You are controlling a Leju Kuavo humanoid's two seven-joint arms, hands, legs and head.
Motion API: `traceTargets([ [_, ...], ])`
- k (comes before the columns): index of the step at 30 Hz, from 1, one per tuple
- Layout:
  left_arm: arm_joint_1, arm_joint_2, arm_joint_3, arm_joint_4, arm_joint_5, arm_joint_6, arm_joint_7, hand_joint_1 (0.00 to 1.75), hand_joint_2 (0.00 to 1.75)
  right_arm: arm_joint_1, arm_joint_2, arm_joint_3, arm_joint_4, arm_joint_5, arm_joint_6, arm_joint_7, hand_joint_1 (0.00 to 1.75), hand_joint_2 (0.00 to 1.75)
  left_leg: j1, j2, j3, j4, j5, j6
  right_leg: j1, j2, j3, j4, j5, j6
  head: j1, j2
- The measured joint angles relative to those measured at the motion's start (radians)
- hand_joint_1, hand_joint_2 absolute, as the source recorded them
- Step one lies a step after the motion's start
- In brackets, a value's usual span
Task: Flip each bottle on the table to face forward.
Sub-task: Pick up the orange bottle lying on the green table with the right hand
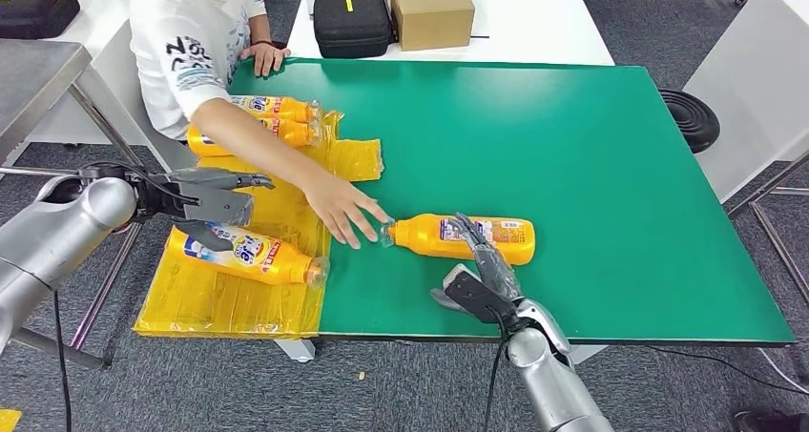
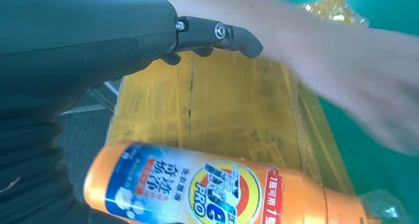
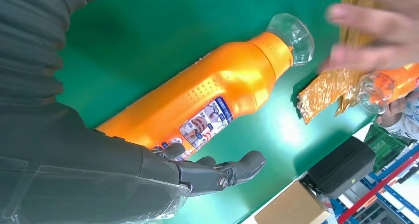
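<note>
Right hand: the right hand (image 1: 482, 277) is at the near table edge, fingers spread and holding nothing, their tips reaching over the body of the bottle on the green mat (image 1: 465, 237); whether they touch it cannot be told. Judged posture: poised to roll or turn that bottle.
Bottle on the green mat: lies on its side, clear cap toward the robot's left, small-print label uppermost in the right wrist view (image 3: 207, 117). Judged to be showing its back, so not yet flipped.
Left hand: the left hand (image 1: 205, 203) hovers open and empty above the bottle on the yellow sheet (image 1: 250, 255), apart from it.
Bottle on the yellow sheet: on its side, bright front label up, judged already facing forward.
Person's hand: the person's hand (image 1: 348, 213) reaches across to the mat bottle's cap, apparently setting or steadying it; a collision risk for both robot hands.
Far bottles: two further bottles (image 1: 277, 120) lie side by side under the person's arm on the yellow sheet (image 1: 229, 303).
Green mat: the green mat (image 1: 591, 146) covers the work table.
</note>
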Motion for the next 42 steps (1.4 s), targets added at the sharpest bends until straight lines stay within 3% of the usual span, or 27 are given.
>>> traceTargets([
  [4,-0.009,0.026,-0.015,-0.05,0.056,0.012,0.007,0.0,0.0,0.006,0.0,0.0,-0.014,0.007,0.003,0.006,0.0,1.75,0.0,0.0,0.0,0.0,0.0,0.0,0.0,0.0,0.0,0.0,0.0,0.0,0.0,0.0],
  [8,0.011,0.034,-0.007,-0.086,0.127,0.106,-0.023,0.0,1.75,0.014,-0.004,0.0,-0.044,0.039,0.003,0.024,0.0,1.75,0.0,0.0,0.0,0.0,0.0,0.0,0.0,0.0,0.0,0.0,0.0,0.0,0.0,0.0],
  [11,0.082,0.016,0.031,-0.113,0.122,0.265,-0.076,0.0,1.75,0.008,-0.022,0.0,-0.087,0.085,0.014,0.071,0.0,1.75,-0.002,0.0,0.0,0.0,0.0,0.0,-0.001,0.0,0.0,0.0,0.0,0.0,0.0,0.0],
  [15,0.232,-0.055,0.112,-0.137,0.023,0.452,-0.123,0.0,1.75,-0.039,-0.059,-0.005,-0.139,0.122,0.063,0.139,0.0,1.75,-0.003,0.0,0.0,0.0,0.0,0.0,-0.003,0.0,0.0,-0.001,0.0,0.0,0.0,0.0],
  [20,0.336,-0.111,0.187,-0.154,-0.021,0.466,-0.13,0.0,1.75,-0.072,-0.081,-0.019,-0.164,0.135,0.082,0.148,0.0,1.75,-0.002,0.0,-0.001,0.0,0.0,0.001,-0.002,0.0,0.0,-0.001,0.0,0.001,0.0,0.0],
  [27,0.369,-0.137,0.247,-0.167,-0.037,0.451,-0.134,0.0,1.75,-0.073,-0.089,-0.023,-0.173,0.143,0.081,0.148,0.0,1.75,-0.001,0.0,-0.001,0.0,0.0,0.0,-0.001,0.0,-0.001,0.0,0.0,0.001,0.0,0.0],
  [30,0.397,-0.154,0.274,-0.178,-0.078,0.494,-0.133,0.0,1.75,-0.088,-0.101,-0.023,-0.167,0.148,0.092,0.159,0.0,1.75,-0.002,0.0,-0.002,0.0,0.0,0.0,-0.001,0.0,-0.001,0.0,0.0,0.001,0.0,0.0],
  [35,0.539,-0.219,0.371,-0.214,-0.147,0.607,-0.138,0.0,1.75,-0.25,-0.169,-0.009,-0.031,0.153,0.148,0.166,0.0,1.75,-0.003,0.0,-0.002,0.0,0.001,0.003,-0.004,0.0,-0.001,-0.001,0.001,0.002,0.0,0.0],
  [42,0.673,-0.274,0.488,-0.243,-0.193,0.642,-0.137,0.0,1.75,-0.469,-0.228,0.071,0.24,0.148,0.256,0.119,0.0,1.75,-0.003,-0.001,-0.003,0.0,0.001,0.003,-0.003,-0.001,-0.001,-0.001,0.002,0.003,0.0,0.0],
])
